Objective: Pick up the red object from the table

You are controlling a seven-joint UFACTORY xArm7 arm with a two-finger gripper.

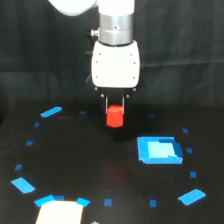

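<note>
The red object [115, 116] is a small, stubby red-orange block hanging above the black table [80, 160]. It sits between the dark fingers [106, 103] of my gripper [115, 109], which is shut on its upper part. A faint reddish reflection shows on the table below the block, so the block looks lifted clear of the surface. The white gripper body and grey wrist rise straight above it at the centre top of the exterior view.
A bright blue square patch [159, 149] lies on the table toward the exterior view's right. Small blue tape marks [51, 111] ring the surface. A white patch [59, 212] sits at the bottom edge on the left.
</note>
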